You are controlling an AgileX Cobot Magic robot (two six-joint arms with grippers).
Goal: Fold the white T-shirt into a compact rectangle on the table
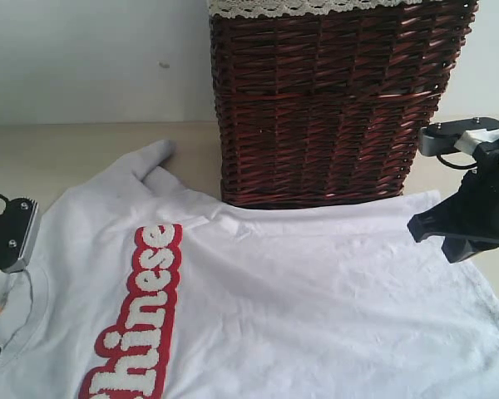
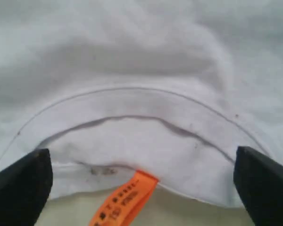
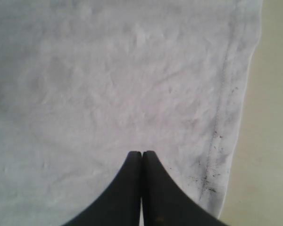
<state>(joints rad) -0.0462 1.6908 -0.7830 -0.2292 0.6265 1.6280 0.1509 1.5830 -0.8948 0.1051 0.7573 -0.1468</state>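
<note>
Lying spread flat on the table [image 1: 58,154], the white T-shirt [image 1: 316,299] fills the lower exterior view, its red-outlined lettering [image 1: 145,307] toward 7 o'clock and one sleeve [image 1: 150,162] reaching toward 11 o'clock. A wicker basket [image 1: 333,108] stands at 12 o'clock, just beside the shirt's far edge. At 9 o'clock the left gripper [image 2: 141,162] hovers at the collar [image 2: 132,101], fingers spread wide, an orange tag [image 2: 125,200] between them. At 3 o'clock the right gripper [image 3: 141,157] has its fingers pressed together over plain fabric near the hem [image 3: 224,103].
</note>
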